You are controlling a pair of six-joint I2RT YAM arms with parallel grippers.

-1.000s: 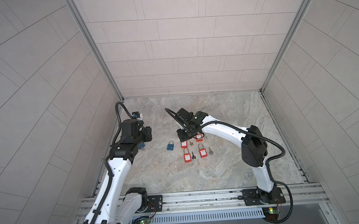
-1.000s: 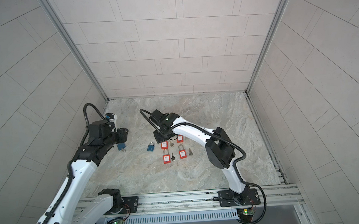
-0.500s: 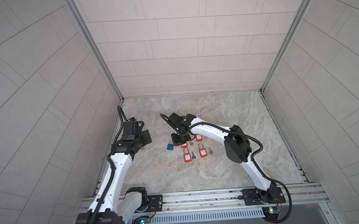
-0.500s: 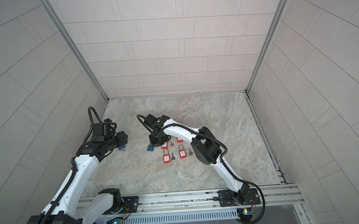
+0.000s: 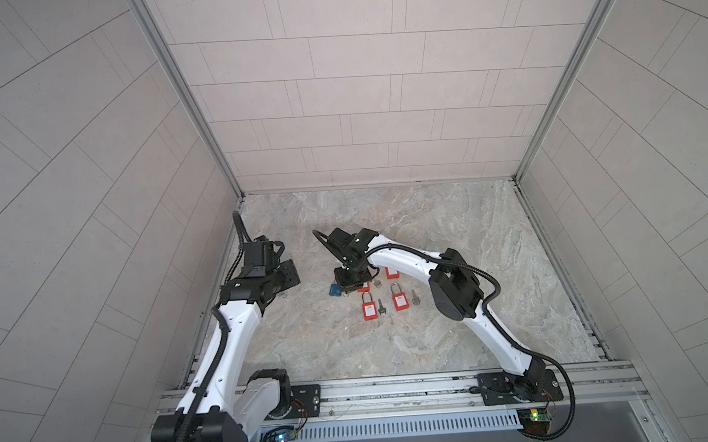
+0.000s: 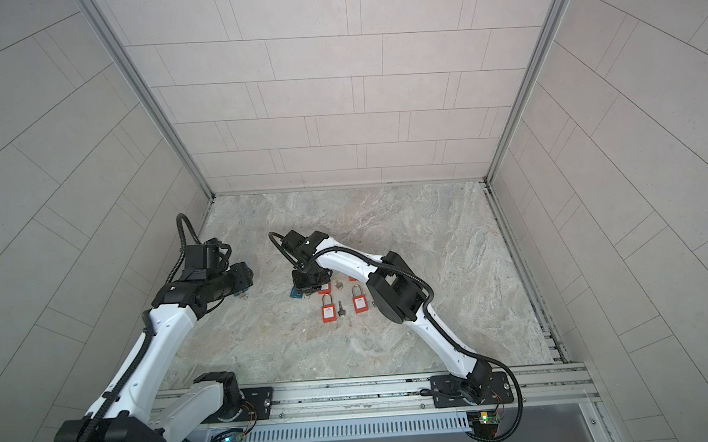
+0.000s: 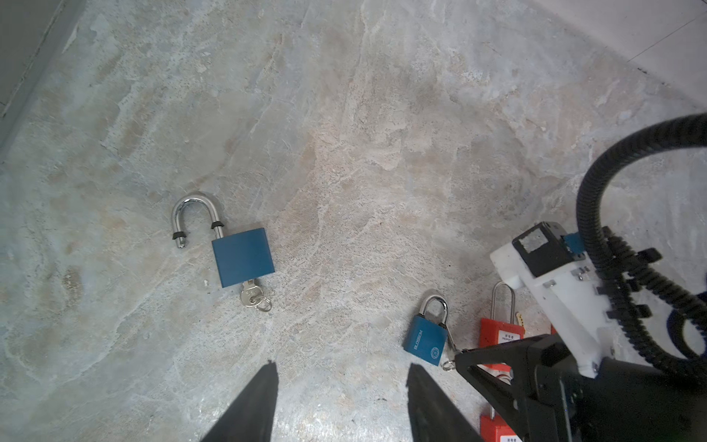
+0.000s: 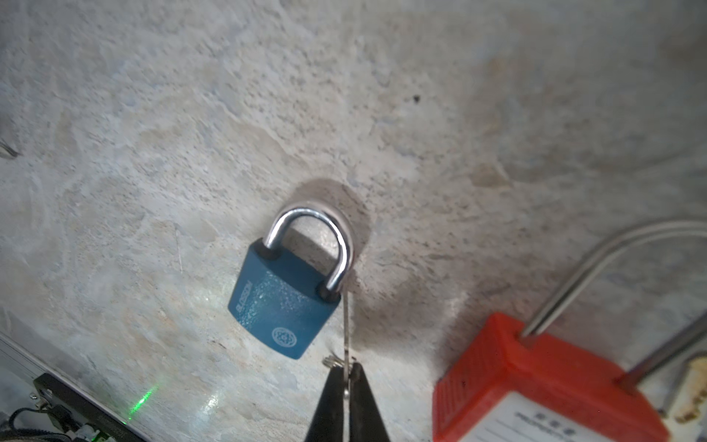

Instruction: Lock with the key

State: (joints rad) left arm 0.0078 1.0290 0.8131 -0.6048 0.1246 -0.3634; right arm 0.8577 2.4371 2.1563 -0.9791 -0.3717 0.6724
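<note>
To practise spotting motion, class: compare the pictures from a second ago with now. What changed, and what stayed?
The right tool moved toward the left arm's side, to the small blue padlock, where it pinches a key. The left tool barely shifted and stands open. The large blue padlock, red padlocks and loose keys stayed put.

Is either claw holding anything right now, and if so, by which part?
The right claw pinches the key by its head end; the left claw is open and holds nothing.
</note>
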